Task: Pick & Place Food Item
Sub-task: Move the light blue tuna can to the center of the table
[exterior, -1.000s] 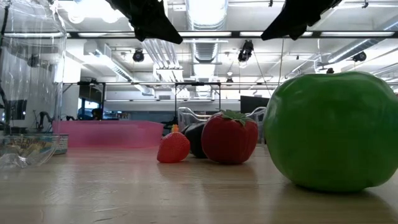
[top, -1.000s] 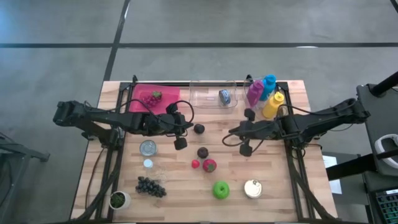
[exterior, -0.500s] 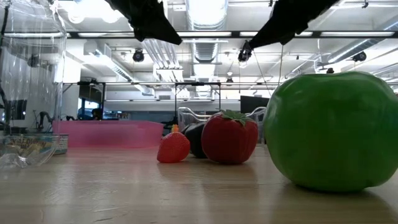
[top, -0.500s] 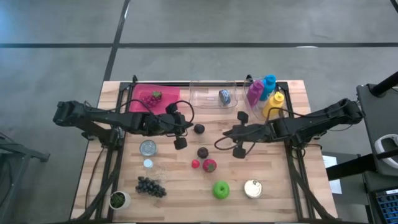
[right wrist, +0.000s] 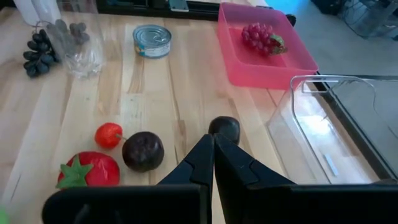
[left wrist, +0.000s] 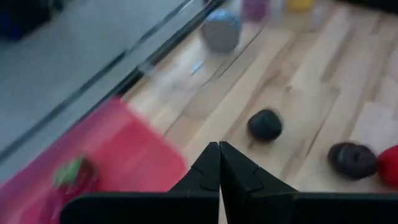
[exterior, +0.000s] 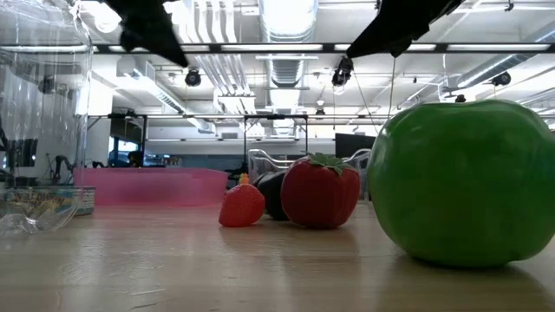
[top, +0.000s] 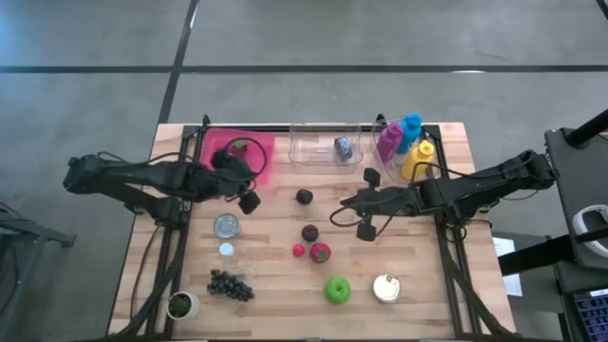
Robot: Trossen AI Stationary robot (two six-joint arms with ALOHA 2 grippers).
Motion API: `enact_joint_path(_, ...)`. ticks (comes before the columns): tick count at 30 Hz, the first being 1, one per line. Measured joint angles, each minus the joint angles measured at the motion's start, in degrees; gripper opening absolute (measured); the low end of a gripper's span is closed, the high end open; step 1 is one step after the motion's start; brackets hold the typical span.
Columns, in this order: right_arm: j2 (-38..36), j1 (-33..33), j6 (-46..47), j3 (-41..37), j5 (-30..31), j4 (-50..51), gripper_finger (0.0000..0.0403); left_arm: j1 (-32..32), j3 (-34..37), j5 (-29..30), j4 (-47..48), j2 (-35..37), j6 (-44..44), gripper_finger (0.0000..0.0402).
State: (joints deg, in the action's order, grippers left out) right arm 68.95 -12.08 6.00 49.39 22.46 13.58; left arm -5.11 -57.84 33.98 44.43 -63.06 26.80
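Note:
Several toy foods lie mid-table: a dark ball (top: 304,197) (right wrist: 224,127), a dark plum (top: 310,233) (right wrist: 143,151), a small red fruit (top: 298,251) and a strawberry (top: 321,253) (exterior: 319,191). A green apple (top: 337,290) (exterior: 460,182) sits nearer. A pink tray (top: 256,161) at the far left holds a red berry bunch (top: 235,148). My left gripper (top: 247,182) (left wrist: 219,144) hangs shut over the tray's near right corner. My right gripper (top: 347,203) (right wrist: 213,138) hovers shut, right of the dark ball, pointing left.
A clear bin (top: 328,144) with a grey object stands at the far edge, beside purple, blue and yellow bottles (top: 404,142). A can (top: 226,225), dark grapes (top: 230,284), a small pot (top: 180,305) and a tin (top: 386,288) occupy the near half.
My left gripper has drawn back toward the table's left and far edge, from beside the dark ball to the pink tray's corner. My right gripper has moved toward the table's left, nearer the dark ball. Both stay shut; no food has moved.

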Motion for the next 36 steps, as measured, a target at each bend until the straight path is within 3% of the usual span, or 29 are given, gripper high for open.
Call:
enact_joint_path(7,0.0,0.0,0.0,0.0,0.0,-0.2,0.0008,0.0,0.1,0.6,18.3,-0.7,19.6,0.0001)
enact_joint_path(12,0.0,0.0,0.0,0.0,0.0,-0.4,0.0008,0.0,0.1,-3.3,25.9,-2.7,29.0,0.0001)
enact_joint_path(17,-0.1,0.0,0.0,0.0,0.0,-0.4,0.0008,-0.1,0.1,-9.7,26.4,-6.1,31.1,0.0001)
enact_joint_path(30,-0.1,0.0,1.4,0.0,0.0,-0.4,0.0008,0.0,0.4,-18.2,29.1,-17.3,36.9,0.0001)
enact_joint_path(36,-0.1,0.0,1.5,0.0,0.0,-0.4,0.0008,1.3,5.0,-21.9,27.6,-18.2,38.3,0.0001)
